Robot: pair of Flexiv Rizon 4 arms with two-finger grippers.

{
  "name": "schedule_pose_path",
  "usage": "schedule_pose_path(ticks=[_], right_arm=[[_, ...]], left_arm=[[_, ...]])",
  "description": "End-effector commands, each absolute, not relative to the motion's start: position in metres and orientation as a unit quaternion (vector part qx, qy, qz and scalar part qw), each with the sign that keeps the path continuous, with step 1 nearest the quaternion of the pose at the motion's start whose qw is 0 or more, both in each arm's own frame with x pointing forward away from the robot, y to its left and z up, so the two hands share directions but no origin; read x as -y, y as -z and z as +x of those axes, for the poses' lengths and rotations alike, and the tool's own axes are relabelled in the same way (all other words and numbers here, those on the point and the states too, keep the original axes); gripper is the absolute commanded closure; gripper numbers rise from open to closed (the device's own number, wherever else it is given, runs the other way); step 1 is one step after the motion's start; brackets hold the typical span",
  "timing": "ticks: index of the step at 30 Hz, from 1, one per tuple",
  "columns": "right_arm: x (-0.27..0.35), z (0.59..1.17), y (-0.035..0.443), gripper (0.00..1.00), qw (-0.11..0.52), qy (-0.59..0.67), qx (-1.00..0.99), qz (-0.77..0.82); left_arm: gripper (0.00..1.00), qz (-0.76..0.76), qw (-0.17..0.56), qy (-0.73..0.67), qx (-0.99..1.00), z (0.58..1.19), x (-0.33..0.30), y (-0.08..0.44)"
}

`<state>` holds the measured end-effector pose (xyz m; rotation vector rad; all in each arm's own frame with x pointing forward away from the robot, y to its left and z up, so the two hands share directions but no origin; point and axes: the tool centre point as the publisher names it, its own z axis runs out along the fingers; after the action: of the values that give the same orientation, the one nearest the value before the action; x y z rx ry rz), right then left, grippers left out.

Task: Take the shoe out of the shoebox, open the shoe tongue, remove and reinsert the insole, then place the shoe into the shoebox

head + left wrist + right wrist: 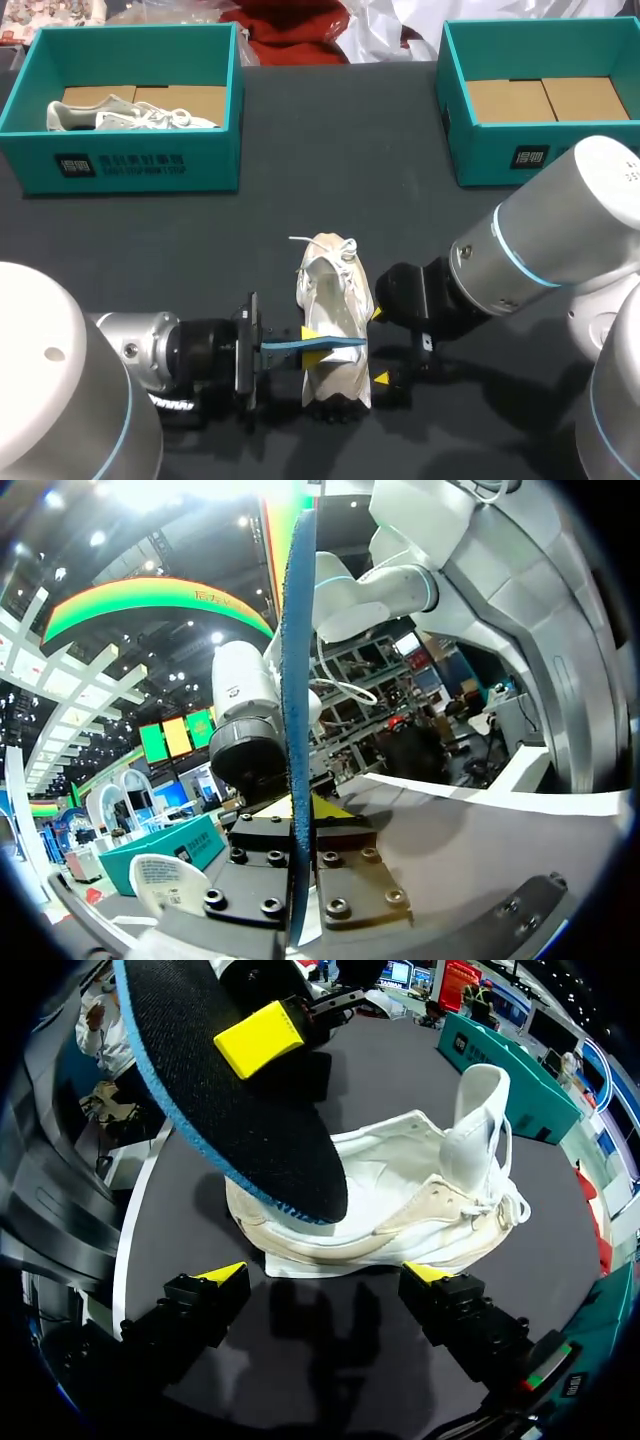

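The shoe (pixel 335 320) is standing on its sole on the counter (pixel 300 220), outside the shoeboxes; the left end effector (pixel 314 345) is clamping the insole (pixel 290 346) edge-on just above the shoe; the right end effector (pixel 380 346) is standing wide open just beside the shoe, gripping nothing.

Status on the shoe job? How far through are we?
Done: shoe is out on the table, tongue standing up. In hand: left gripper shut on the insole, held over the shoe's opening; right gripper open beside the shoe. Left: seat the insole, put the shoe into a shoebox.
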<state>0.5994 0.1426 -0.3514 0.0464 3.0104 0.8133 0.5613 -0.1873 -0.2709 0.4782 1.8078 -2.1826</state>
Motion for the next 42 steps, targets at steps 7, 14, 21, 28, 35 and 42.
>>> schedule_pose_path(ticks=[7,14,21,28,35,42], right_arm=[[-0.142,0.598,0.352,0.0,0.013,-0.262,-0.965,0.016],[-0.142,0.598,0.352,0.0,0.013,-0.262,-0.965,0.016],[-0.142,0.598,0.352,0.0,0.013,-0.262,-0.965,0.016],[-0.142,0.598,0.352,0.0,0.013,-0.262,-0.965,0.016],[-0.142,0.598,0.352,0.0,0.013,-0.262,-0.965,0.016],[-0.142,0.598,0.352,0.0,0.013,-0.262,-0.965,0.016]], left_arm=[[1.0,0.15,0.143,0.741,-0.638,0.569,0.189,0.279],[1.0,0.136,0.143,0.735,-0.648,0.579,0.189,0.29],[1.0,0.132,0.144,0.732,-0.653,0.586,0.19,0.3],[1.0,0.159,0.169,0.708,-0.667,0.584,0.19,0.311],[1.0,0.148,0.191,0.688,-0.684,0.592,0.189,0.321],[1.0,0.113,0.191,0.665,-0.713,0.606,0.19,0.334]])
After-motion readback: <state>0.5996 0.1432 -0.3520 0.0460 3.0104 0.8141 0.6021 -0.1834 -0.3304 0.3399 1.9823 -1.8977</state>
